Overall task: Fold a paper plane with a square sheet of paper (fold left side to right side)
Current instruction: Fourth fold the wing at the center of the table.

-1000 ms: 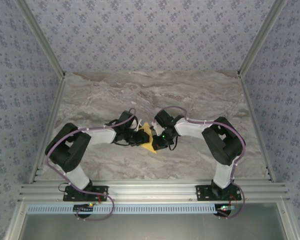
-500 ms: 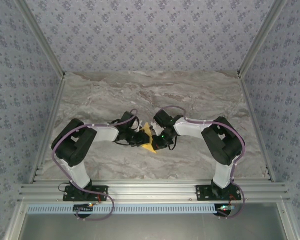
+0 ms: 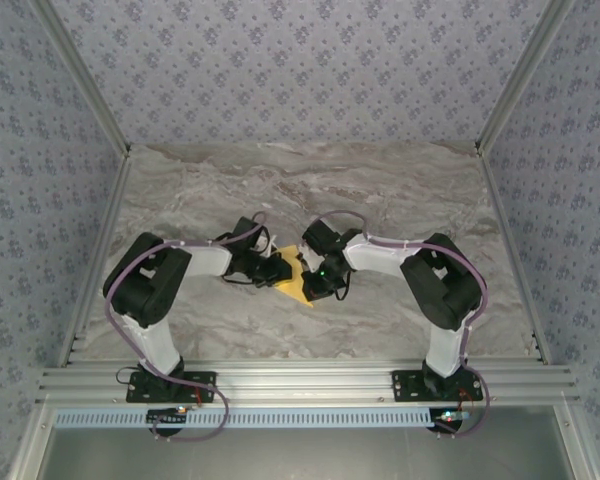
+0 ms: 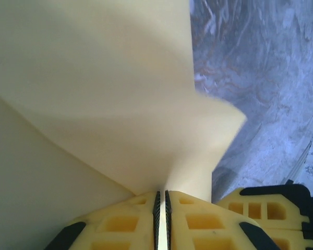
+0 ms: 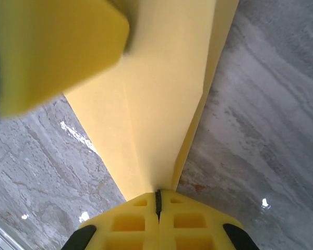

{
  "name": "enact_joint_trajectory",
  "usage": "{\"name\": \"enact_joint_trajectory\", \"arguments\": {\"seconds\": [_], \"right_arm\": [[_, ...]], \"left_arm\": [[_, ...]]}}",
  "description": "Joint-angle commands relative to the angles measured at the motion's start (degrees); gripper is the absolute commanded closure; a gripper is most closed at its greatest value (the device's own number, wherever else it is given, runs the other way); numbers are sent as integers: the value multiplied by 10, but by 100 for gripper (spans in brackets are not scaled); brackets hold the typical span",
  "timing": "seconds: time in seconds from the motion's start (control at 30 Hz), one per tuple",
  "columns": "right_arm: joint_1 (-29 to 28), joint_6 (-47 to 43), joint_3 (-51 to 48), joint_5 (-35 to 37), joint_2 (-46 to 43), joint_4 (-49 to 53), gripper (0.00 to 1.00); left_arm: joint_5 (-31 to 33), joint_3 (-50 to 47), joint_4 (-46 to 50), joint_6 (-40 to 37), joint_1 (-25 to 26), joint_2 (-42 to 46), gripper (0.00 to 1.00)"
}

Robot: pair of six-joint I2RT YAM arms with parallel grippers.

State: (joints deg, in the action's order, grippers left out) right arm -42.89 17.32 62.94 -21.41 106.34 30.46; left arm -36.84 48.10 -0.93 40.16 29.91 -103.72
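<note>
Paper [image 3: 294, 288] at bench [image 3: 380, 190] centre, left end effector [image 4: 161, 200] clamped on its left side, right end effector [image 5: 158, 197] clamped on its right side

You are looking at a grey-veined marble tabletop [image 3: 400, 190], with flower-patterned wallpaper [image 3: 300, 70] rising at twelve o'clock and an aluminium rail [image 3: 310, 378] running across at six o'clock.

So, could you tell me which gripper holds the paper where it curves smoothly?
The left gripper; the paper bows above its fingers, while the right gripper holds flat, creased paper.
</note>
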Motion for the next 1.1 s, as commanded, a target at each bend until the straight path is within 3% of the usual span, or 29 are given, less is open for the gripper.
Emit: {"name": "enact_joint_trajectory", "arguments": {"seconds": [0.0, 0.27, 0.6, 1.07], "right_arm": [[-7, -9, -38, 95, 58, 87, 100], [-8, -6, -37, 96, 58, 88, 100], [-8, -8, -31, 98, 62, 90, 100], [-9, -9, -23, 101, 64, 98, 100]], "left_arm": [[52, 25, 20, -41, -32, -22, 86], [45, 33, 28, -53, -62, 11, 85], [1, -7, 22, -60, -49, 114, 84], [4, 65, 25, -103, -39, -1, 85]]}}
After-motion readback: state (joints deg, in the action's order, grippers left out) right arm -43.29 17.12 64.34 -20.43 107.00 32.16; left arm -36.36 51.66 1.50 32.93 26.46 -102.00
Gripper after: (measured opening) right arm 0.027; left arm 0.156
